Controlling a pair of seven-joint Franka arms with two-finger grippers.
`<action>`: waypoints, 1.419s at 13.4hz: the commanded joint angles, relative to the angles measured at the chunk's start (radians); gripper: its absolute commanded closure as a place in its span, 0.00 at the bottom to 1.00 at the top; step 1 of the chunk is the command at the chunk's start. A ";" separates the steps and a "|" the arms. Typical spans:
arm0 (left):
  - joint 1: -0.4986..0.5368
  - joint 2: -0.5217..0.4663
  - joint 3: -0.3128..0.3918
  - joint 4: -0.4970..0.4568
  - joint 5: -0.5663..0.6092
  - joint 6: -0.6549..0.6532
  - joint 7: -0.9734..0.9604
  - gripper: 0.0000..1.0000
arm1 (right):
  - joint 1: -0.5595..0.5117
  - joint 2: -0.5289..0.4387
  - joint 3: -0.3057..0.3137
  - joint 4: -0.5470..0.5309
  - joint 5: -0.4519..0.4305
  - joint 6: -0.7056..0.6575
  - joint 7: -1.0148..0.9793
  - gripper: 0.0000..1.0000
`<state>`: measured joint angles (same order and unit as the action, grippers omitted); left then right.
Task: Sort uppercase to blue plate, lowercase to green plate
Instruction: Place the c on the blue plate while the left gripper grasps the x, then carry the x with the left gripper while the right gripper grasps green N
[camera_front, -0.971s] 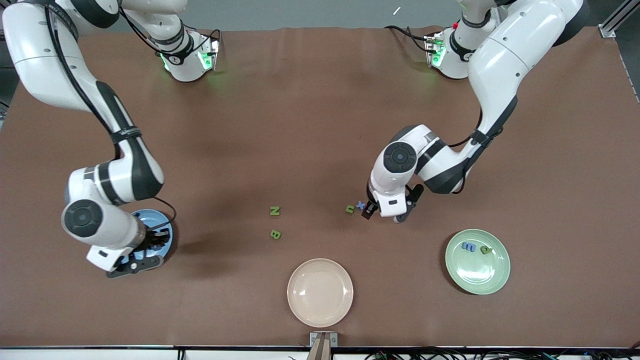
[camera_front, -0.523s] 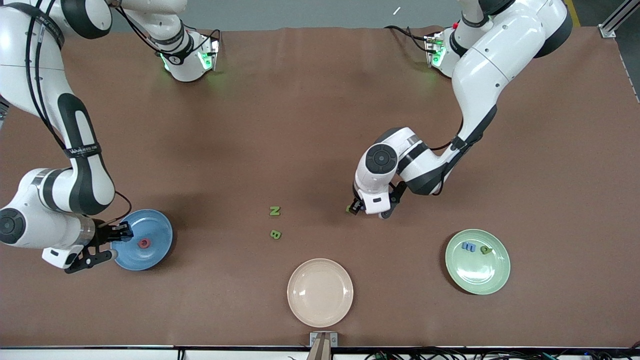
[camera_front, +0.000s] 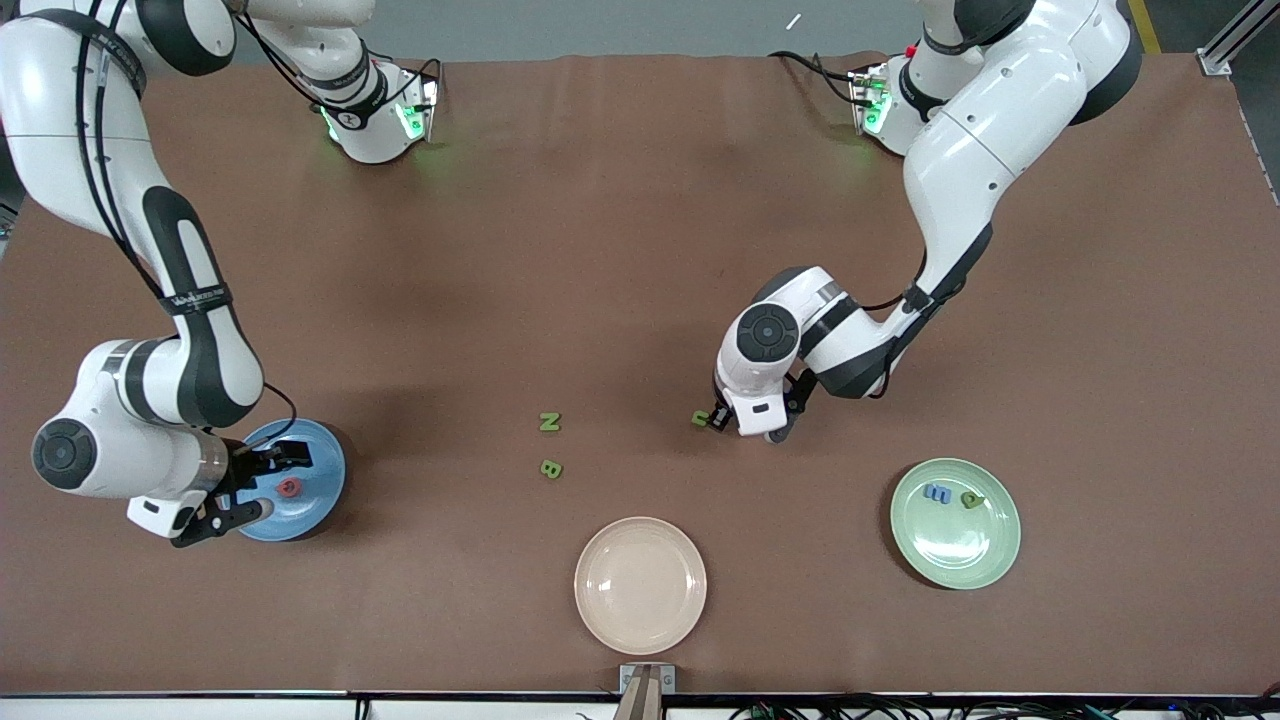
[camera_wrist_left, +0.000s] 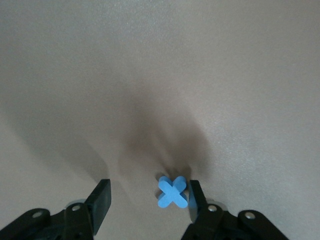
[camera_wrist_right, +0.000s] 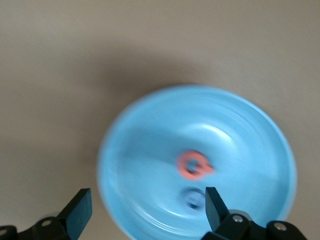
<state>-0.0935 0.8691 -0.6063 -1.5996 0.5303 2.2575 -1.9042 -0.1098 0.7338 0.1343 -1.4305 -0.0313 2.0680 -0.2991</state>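
My right gripper (camera_front: 262, 486) (camera_wrist_right: 145, 210) hangs open over the blue plate (camera_front: 322, 470) (camera_wrist_right: 150, 145). A pink-red Q (camera_front: 288, 487) (camera_wrist_right: 194, 165) lies on that plate, with a blurred bluish piece (camera_wrist_right: 192, 198) beside it. My left gripper (camera_front: 716, 420) (camera_wrist_left: 149, 199) is down at the table, open, with the blue cross-shaped t (camera_wrist_left: 174, 192) between its fingers and against one fingertip (camera_wrist_left: 196, 196). The green n (camera_front: 700, 418) lies just beside this gripper. A green N (camera_front: 549, 422) and green B (camera_front: 551, 468) lie mid-table. The green plate (camera_front: 960, 550) holds a blue m (camera_front: 937, 492) and a green p (camera_front: 971, 499).
A cream plate (camera_front: 640, 590) sits near the front edge, nearer the camera than the N and B. The left arm's elbow and forearm (camera_front: 850, 340) hang low over the table above the t and n.
My right gripper has opened and the Q now lies free on the blue plate; that arm swung to the plate's edge and partly back. My left gripper moved over the t, covering it in the front view.
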 joint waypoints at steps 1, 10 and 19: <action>-0.009 0.013 0.003 0.018 -0.007 -0.003 -0.004 0.34 | 0.120 -0.022 0.004 -0.002 0.017 0.015 0.224 0.00; -0.022 0.041 0.011 0.046 0.005 0.011 0.016 0.71 | 0.476 0.029 -0.009 -0.063 -0.004 0.262 0.765 0.00; 0.130 -0.064 0.019 0.081 0.019 -0.051 0.316 0.99 | 0.536 0.029 -0.007 -0.189 -0.001 0.340 0.857 0.18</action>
<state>-0.0213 0.8469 -0.5875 -1.5028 0.5385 2.2448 -1.6967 0.4106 0.7849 0.1337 -1.5883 -0.0297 2.3990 0.5292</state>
